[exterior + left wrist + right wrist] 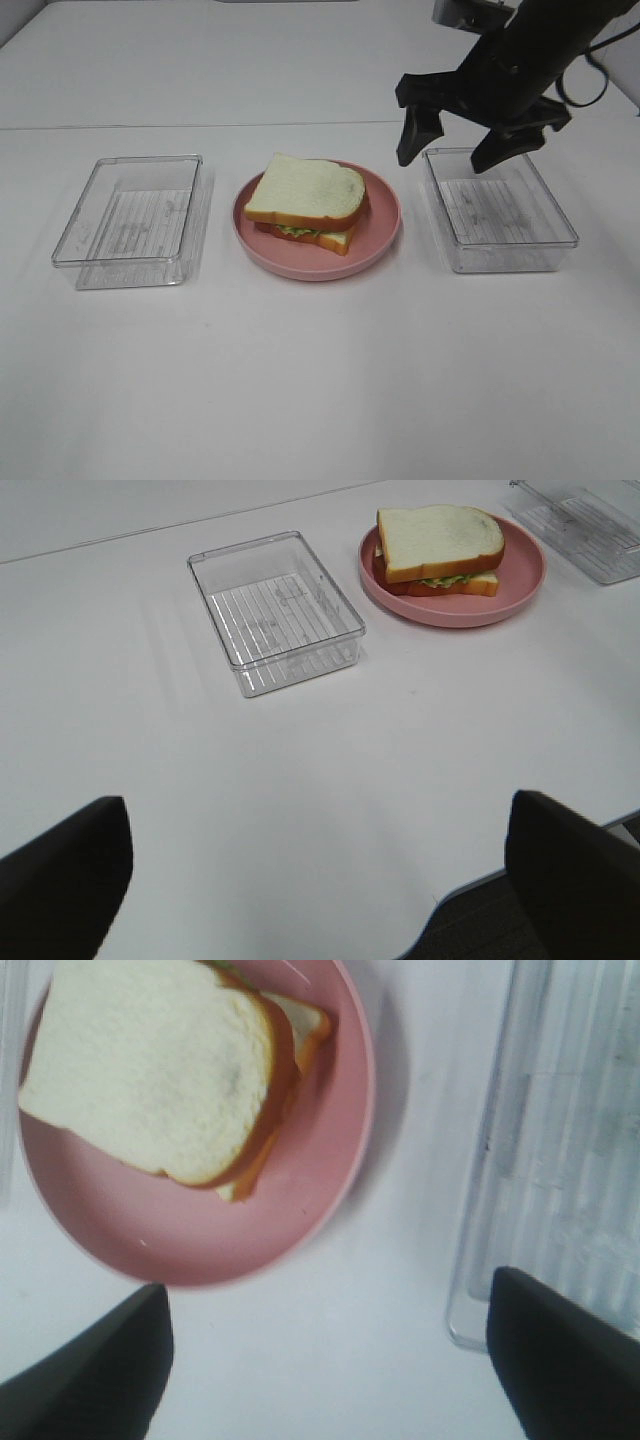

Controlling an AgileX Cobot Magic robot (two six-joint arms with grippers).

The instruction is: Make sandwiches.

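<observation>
- Pink plate [385,225] in the middle of the white table [320,380] carries the sandwich [308,200]: two white slices with orange-brown crust, green lettuce and a reddish layer showing at the edge between them.
- My right gripper [458,150] hangs in the air with its jaws spread wide and nothing between them, above the near-left corner of the right clear tray [560,240], just beside the plate.
- My left gripper [320,880] is also wide open and holds nothing; it sits well back from the left clear tray [70,250].
- Both trays look bare, so I judge the stacking is done, top slice on.
- The top slice sits a little skewed over the lower one, which pokes out at one corner.
- Next, I think, I either nudge the top slice square or pull my right arm clear without brushing the tray rim or the plate.
</observation>
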